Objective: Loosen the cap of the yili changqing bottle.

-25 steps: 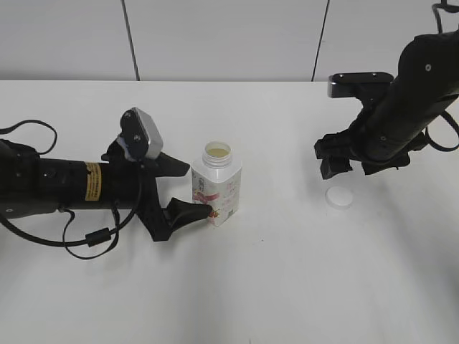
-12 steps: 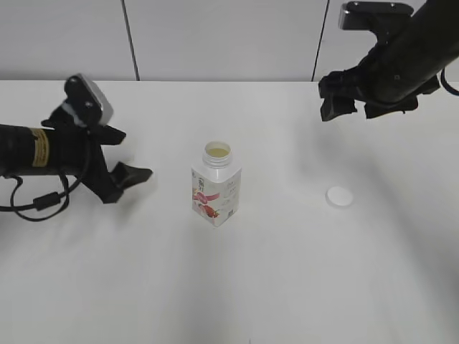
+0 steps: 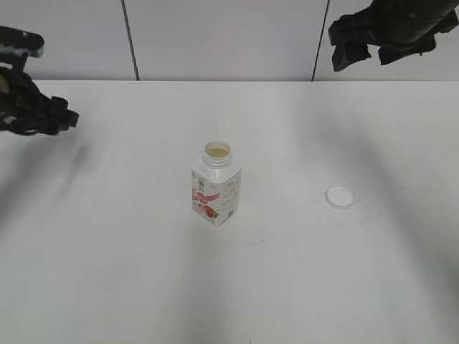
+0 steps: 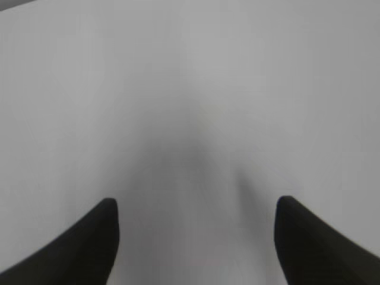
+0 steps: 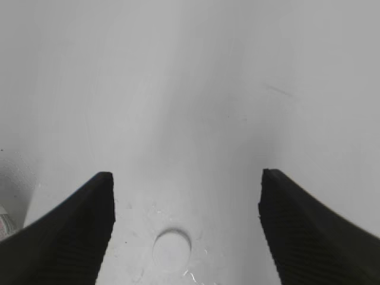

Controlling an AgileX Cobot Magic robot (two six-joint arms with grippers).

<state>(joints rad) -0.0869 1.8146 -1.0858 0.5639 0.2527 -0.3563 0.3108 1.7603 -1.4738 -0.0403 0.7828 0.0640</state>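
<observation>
Cap already off the bottle; task looks done, both arms well clear
Bottle (image 3: 216, 185) stands upright mid-table, neck open, pale liquid visible, red-pink fruit label facing near; cap (image 3: 339, 197) lies flat on the table (image 3: 129, 272) well to its right; left gripper (image 4: 196, 237) and right gripper (image 5: 185, 222) both spread wide, holding nothing

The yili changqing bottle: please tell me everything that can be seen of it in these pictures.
The yili changqing bottle is a small, squarish white bottle that looks like plastic, with rounded shoulders and a short round neck. Its label shows a red-pink fruit picture and some print too small to read. It stands upright near the middle of the white table, with one corner toward the camera. The mouth is open and a pale yellowish filling shows inside. The cap lies apart on the table, to its right. Nothing touches the bottle except the table.
</observation>
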